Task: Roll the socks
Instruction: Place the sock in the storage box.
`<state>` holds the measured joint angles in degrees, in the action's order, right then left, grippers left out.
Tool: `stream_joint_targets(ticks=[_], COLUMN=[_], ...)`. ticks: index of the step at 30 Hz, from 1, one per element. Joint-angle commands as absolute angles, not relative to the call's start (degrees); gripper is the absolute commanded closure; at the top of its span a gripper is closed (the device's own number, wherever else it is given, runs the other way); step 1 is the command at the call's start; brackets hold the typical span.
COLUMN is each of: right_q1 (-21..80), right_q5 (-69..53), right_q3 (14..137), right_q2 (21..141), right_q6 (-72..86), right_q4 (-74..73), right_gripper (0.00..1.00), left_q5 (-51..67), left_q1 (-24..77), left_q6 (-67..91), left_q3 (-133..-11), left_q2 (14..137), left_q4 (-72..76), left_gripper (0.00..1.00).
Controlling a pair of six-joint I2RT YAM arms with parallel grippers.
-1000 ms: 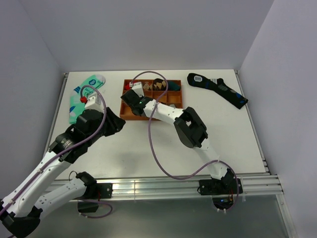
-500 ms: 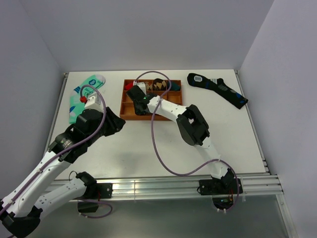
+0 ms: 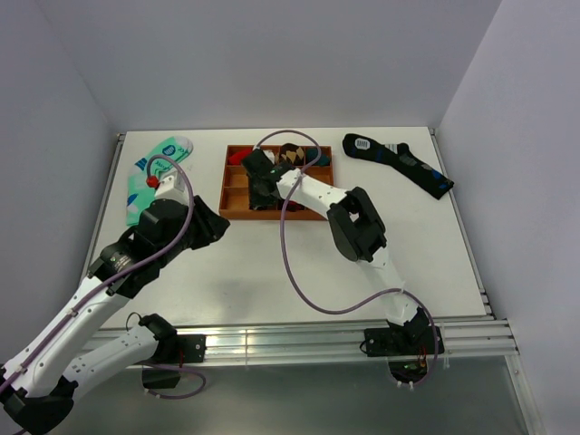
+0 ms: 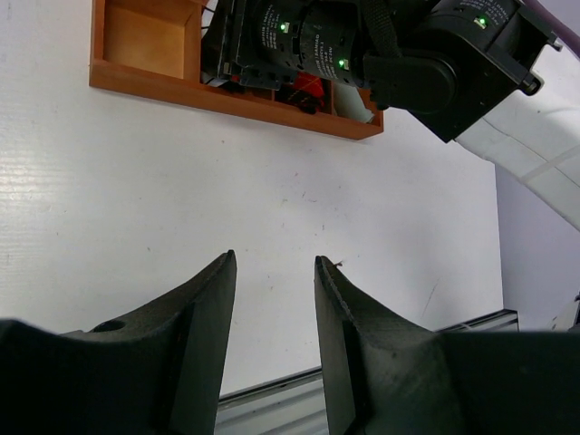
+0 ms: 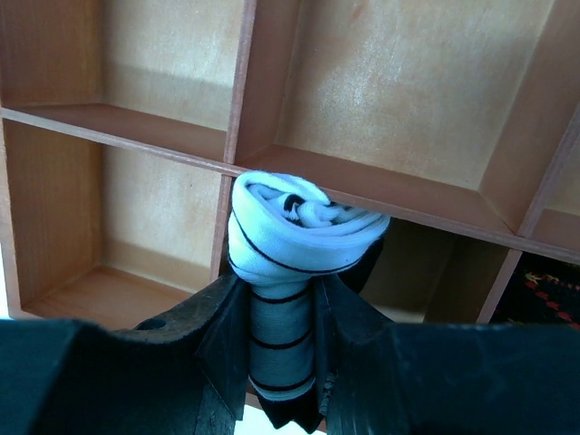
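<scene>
A rolled white sock (image 5: 292, 231) with thin black stripes is clamped between the fingers of my right gripper (image 5: 283, 288), its coiled end sticking out past the fingertips. It hangs over the dividers of the wooden tray (image 5: 381, 190). Seen from above, the right gripper (image 3: 260, 181) reaches into the left half of the tray (image 3: 234, 201) and hides the sock. My left gripper (image 4: 275, 265) is open over bare white table, a little in front of the tray (image 4: 145, 77), with nothing between its fingers (image 4: 204, 308). In the top view, this left gripper (image 3: 214, 227) sits left of the tray's front corner.
A mint green sock (image 3: 154, 172) lies at the back left. A long black sock with blue patches (image 3: 399, 161) lies at the back right. Rolled patterned socks (image 3: 292, 156) fill the tray's back compartments, and a dark one with red dots (image 5: 544, 290) sits beside the held sock.
The right gripper has turned a little over the same spot in the tray, holding the rolled sock. The left arm has stayed still.
</scene>
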<state>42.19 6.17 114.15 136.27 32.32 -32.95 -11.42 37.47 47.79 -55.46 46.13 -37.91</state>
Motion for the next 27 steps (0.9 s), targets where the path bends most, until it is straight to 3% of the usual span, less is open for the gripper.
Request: stream_joint_targets(ticks=[1,18,27], right_q1=[41.14,38.41,37.53], right_q5=[2.37,0.26,-2.02], right_q3=[115.31,113.38,111.36], right_q2=[140.27,139.31,138.52], right_q6=[33.75,35.07,35.86], right_q4=[-40.86,-42.63,-43.24], right_gripper=[1.0,1.0,1.0], left_q5=[-10.37,-11.77,-19.69], left_q1=[37.18,37.18,32.7], left_q6=[48.43,49.83,51.59], left_q3=[-58.45,-55.99,-54.84], left_q2=[45.88,48.6,63.95], left_q4=[-37.35,-34.72,-26.29], left_gripper=[0.54,0.54,0.52])
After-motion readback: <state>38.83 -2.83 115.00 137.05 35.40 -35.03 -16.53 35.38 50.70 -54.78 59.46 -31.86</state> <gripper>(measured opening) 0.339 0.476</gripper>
